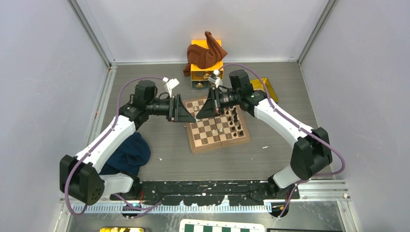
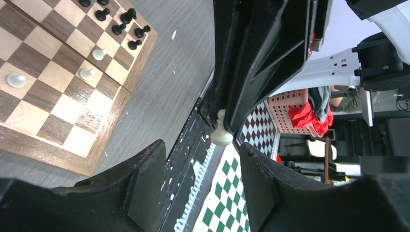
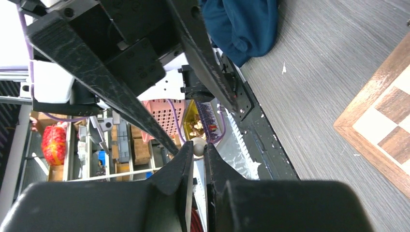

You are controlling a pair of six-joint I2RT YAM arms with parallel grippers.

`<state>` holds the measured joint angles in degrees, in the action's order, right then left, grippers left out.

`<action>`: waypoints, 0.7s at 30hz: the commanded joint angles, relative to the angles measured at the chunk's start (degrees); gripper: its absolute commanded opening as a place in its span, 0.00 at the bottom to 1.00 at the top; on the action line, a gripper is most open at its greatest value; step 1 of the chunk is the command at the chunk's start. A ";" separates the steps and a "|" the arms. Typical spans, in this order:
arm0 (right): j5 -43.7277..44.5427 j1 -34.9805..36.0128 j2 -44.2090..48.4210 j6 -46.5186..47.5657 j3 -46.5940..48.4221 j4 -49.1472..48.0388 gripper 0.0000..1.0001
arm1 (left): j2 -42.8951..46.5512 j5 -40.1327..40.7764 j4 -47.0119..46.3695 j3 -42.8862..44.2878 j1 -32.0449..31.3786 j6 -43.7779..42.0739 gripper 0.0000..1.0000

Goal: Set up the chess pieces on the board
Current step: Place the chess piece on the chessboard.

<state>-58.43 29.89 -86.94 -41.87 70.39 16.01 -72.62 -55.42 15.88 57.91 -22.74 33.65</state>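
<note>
Here right jaws pinch the white pawn (image 2: 221, 133), just beyond spread left jaws.

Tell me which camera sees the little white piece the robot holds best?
The left wrist view: the white piece shows whole, pinched by the right end effector. The right wrist view shows only its round top between the fingers. In the top view it is too small to make out.
</note>
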 commanded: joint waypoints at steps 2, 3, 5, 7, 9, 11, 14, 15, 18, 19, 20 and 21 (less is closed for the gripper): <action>5.73 0.34 3.15 4.77 0.98 3.03 0.01 | 6.21 7.59 4.83 0.93 0.51 -3.40 0.60; 7.21 0.41 3.03 5.84 1.18 4.21 0.01 | 7.01 10.05 6.54 0.93 0.57 -4.09 0.61; 11.05 0.45 2.92 7.63 1.12 6.20 0.01 | 8.85 15.11 8.99 0.52 0.59 -4.96 0.62; 15.49 0.78 2.77 10.14 1.53 8.56 0.01 | 10.49 20.56 10.67 -0.07 0.59 -5.06 0.64; 20.47 1.32 2.61 12.34 1.67 10.54 0.01 | 11.72 25.60 12.06 -0.62 0.64 -4.65 0.65; 25.10 2.13 2.48 13.98 1.11 11.07 0.01 | 12.78 30.36 13.38 -1.06 0.62 -3.96 0.65; 33.45 4.25 2.24 16.66 0.09 11.49 0.01 | 14.57 38.63 14.80 -2.20 0.60 -2.06 0.65; 36.63 5.33 2.29 17.51 -0.54 11.23 0.01 | 15.41 40.60 15.00 -2.67 0.64 -1.34 0.65; 46.61 8.95 2.38 19.97 -2.99 9.22 0.01 | 17.72 45.04 15.26 -4.35 0.59 0.73 0.65; 50.21 10.19 2.53 20.61 -4.19 8.02 0.01 | 18.34 46.01 15.48 -4.75 0.59 1.18 0.65; 53.64 11.50 2.78 20.95 -5.35 6.76 0.01 | 18.99 46.72 15.64 -5.20 0.59 1.52 0.65; 56.81 12.71 3.07 21.18 -6.60 5.37 0.01 | 19.53 47.40 15.93 -5.66 0.59 1.85 0.65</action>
<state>-18.96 38.37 -86.48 -24.97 67.13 26.39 -56.34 -15.77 31.18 53.41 -22.41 33.12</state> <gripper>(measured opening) 0.160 0.647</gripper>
